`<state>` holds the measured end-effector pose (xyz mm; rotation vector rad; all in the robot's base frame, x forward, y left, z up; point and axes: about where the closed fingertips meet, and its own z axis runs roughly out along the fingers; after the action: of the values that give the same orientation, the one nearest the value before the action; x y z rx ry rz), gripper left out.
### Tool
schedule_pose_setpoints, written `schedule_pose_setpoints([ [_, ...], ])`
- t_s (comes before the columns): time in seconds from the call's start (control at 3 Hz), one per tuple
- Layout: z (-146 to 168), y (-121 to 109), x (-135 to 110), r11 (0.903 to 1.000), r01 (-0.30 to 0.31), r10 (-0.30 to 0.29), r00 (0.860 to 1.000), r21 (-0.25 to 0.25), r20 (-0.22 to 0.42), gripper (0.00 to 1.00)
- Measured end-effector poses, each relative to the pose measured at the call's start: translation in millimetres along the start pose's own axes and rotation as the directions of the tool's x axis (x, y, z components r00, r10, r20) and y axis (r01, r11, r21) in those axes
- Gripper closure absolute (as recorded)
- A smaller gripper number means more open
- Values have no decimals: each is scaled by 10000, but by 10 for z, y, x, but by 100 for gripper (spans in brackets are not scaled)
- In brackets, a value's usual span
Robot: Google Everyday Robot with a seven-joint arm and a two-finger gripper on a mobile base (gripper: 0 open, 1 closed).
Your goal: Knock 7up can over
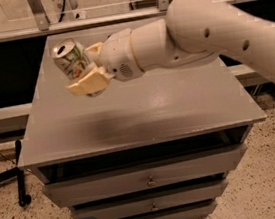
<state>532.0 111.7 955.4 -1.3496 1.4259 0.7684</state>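
The 7up can (72,59) is a silver can with green lettering and a silver top. It is tilted and held up off the grey cabinet top (142,111) near the back left. My gripper (85,68) is shut on the can, with one cream finger (84,81) in front of it and the other behind it. My white arm (202,30) reaches in from the right and covers the back right of the cabinet top. The red cola can is hidden behind the arm.
The grey cabinet has several drawers (146,178) in front. A glass railing (89,12) runs behind the cabinet. A black stand base (15,178) lies on the speckled floor at the left.
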Motion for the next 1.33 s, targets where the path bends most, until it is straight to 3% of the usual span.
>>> schedule_pose_setpoints([
  [0.33, -259, -10, 81, 9990, 142, -227, 9770, -417, -2118, 100],
  [0.67, -515, -4, 516, 9957, -625, 245, 8905, -688, -4542, 100],
  [1.0, -783, 208, 966, 9814, -1676, 672, 7573, -939, -6496, 100],
  [1.33, -989, 443, 1287, 9624, -2527, 835, 6247, -999, -7764, 100],
])
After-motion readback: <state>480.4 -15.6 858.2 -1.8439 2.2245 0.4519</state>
